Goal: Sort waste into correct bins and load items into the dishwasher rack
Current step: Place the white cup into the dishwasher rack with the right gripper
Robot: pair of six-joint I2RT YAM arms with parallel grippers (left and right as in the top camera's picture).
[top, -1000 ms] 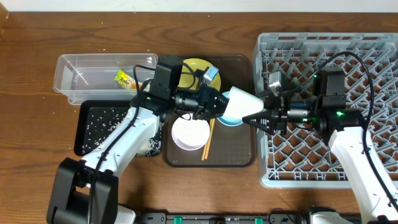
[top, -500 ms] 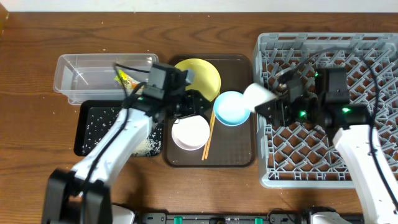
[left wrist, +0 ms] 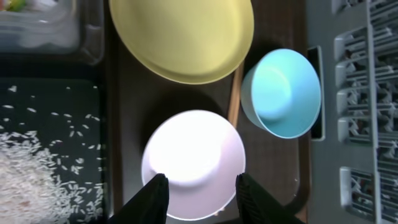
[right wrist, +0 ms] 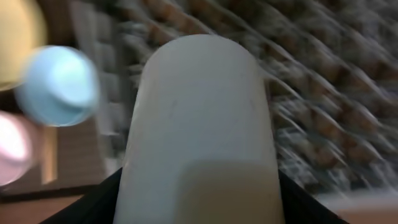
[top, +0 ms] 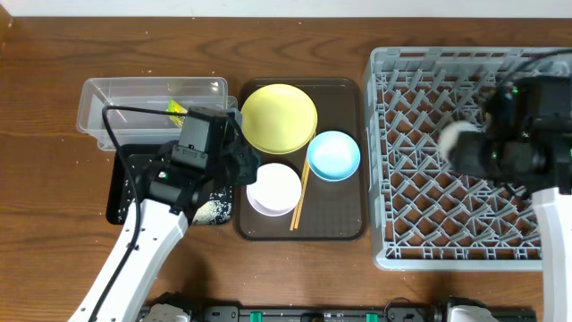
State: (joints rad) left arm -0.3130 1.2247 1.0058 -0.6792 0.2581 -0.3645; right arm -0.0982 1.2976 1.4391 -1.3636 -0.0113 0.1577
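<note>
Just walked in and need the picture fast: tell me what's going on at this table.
The right gripper holds the pale cup above the dishwasher rack; its wrist view is blurred. The left gripper hangs open over the white bowl on the brown tray, beside the yellow plate, blue bowl and chopsticks. Rice lies in the black tray and the wrapper in the clear tub.
</note>
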